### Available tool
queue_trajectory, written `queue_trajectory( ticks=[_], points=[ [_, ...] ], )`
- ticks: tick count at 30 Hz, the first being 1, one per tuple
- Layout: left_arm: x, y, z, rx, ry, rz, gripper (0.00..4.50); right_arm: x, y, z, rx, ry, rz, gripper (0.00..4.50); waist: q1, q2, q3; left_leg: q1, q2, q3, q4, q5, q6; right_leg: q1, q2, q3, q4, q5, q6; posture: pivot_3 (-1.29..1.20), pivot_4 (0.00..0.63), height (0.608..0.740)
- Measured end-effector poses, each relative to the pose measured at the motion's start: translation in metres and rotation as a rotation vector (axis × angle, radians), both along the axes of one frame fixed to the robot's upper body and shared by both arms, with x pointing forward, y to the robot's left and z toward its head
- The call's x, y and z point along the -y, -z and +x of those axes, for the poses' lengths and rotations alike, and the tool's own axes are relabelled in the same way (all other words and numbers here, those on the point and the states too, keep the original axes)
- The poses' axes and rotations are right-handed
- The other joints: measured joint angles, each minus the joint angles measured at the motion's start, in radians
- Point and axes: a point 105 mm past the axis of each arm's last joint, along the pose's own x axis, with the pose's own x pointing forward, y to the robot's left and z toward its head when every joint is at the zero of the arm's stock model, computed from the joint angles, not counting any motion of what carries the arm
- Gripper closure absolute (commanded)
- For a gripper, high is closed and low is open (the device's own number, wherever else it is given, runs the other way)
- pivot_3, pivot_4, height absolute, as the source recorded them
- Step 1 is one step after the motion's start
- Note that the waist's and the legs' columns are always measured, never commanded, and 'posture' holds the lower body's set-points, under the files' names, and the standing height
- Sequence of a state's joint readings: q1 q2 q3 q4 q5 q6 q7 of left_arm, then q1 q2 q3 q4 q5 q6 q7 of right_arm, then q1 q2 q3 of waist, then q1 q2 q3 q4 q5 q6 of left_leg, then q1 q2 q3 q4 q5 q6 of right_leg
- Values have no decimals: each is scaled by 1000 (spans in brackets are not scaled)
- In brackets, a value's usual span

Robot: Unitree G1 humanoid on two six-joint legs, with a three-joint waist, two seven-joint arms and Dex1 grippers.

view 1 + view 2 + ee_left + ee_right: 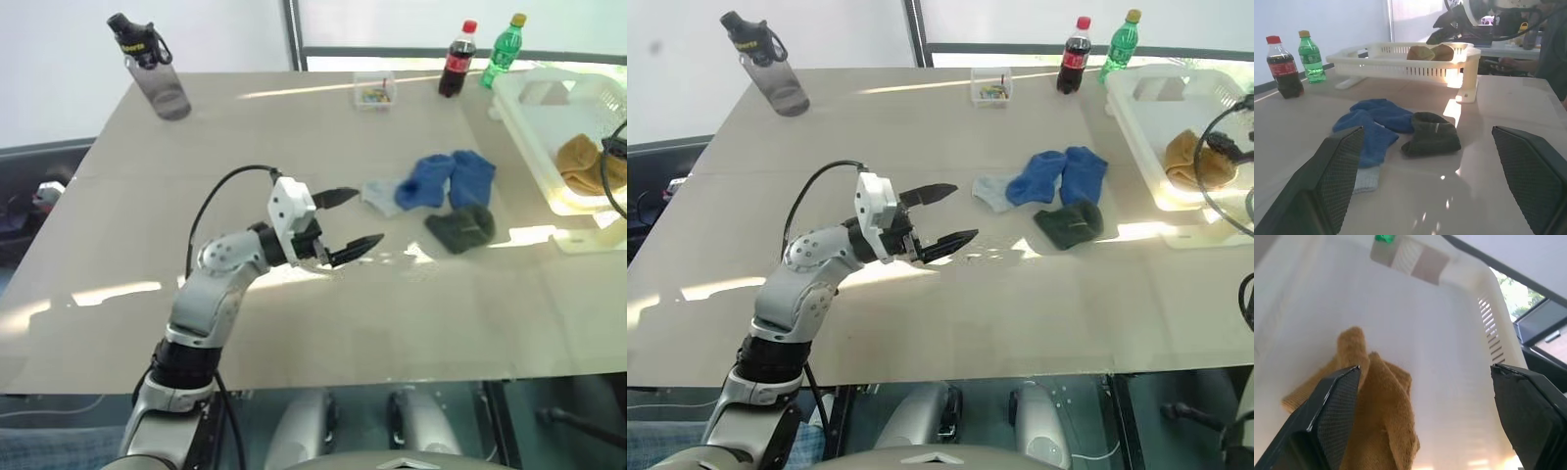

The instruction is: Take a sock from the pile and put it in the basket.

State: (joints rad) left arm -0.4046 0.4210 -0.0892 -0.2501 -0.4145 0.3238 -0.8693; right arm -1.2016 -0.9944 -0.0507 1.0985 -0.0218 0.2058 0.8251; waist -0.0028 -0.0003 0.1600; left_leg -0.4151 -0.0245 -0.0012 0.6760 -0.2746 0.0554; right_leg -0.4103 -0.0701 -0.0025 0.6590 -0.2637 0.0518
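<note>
- Plainly, the mustard sock [1376, 396] lies on the floor of the basket [1459, 347], and the right gripper [1425, 426] hangs over it with its two fingers spread wide and nothing between them.
- One risk is the fingertips catching the terry loops as the arm pulls away, dragging the sock back over the rim; the knit looks fuzzy and snag-prone.
- Another is the cable near the basket's edge [1225, 137] hooking on a slotted wall, since the plastic is light and might shift.
- The left gripper [343, 223] is held level above the table [245, 147], jaws fully apart and empty, pointing towards the pile [441, 196].
- The pile sits near the basket but apart from it: two blue socks [446, 178], a pale grey one [377, 194] partly under them, and a dark green one [460, 227] bunched into a lump.
- A careless grab there would likely lift two at once, because the blue and grey socks overlap.
- The tabletop is smooth and glossy with glare, so soft socks may slide instead of lifting.
- The basket is rigid, cream-white, with ribbed slots and a cut-out handle.
</note>
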Motion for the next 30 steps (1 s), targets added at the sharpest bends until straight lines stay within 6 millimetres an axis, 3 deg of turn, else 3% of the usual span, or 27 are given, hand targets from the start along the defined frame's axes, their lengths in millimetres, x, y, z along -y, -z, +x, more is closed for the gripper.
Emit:
queue_trajectory(
  ticks=[3,5,10,12,17,22,30],
  points=[
    [-1,1,0,-2,-1,7,0,-27,-15,-6,25,-174,60,112,-5,0,0,0,1,-2,1,0,0,1,0,0,1,0,0,0,150,740],
    [-2,2,-1,-3,-4,10,0,-50,-1,-19,-4,-332,122,112,1,-1,-1,-1,1,-6,5,0,0,3,0,-2,1,0,0,0,150,740],
    [-6,7,-2,-20,-13,24,0,-131,81,-72,-207,-654,431,112,21,0,0,-2,0,-8,10,-1,1,3,-2,-2,4,0,0,0,150,740],
    [-6,8,-3,-28,-11,24,0,-149,96,-95,-224,-688,484,112,28,0,0,-2,-1,-8,11,-1,2,4,-2,-2,5,0,0,0,150,740],
    [-6,8,-5,-39,-9,15,0,-143,104,-127,-215,-659,449,112,26,0,-1,1,-1,-9,11,-1,2,6,-1,-2,4,1,1,0,150,740],
    [-13,9,-3,-37,-67,27,0,-132,114,-147,-238,-660,443,112,14,0,-1,2,0,-7,11,-1,2,6,0,-1,5,1,1,0,150,740],
    [-72,37,-17,-134,-278,137,0,-120,110,-166,-230,-698,366,112,16,1,-1,2,0,-7,11,-1,2,7,0,-1,4,1,1,0,150,740]
  ],
)
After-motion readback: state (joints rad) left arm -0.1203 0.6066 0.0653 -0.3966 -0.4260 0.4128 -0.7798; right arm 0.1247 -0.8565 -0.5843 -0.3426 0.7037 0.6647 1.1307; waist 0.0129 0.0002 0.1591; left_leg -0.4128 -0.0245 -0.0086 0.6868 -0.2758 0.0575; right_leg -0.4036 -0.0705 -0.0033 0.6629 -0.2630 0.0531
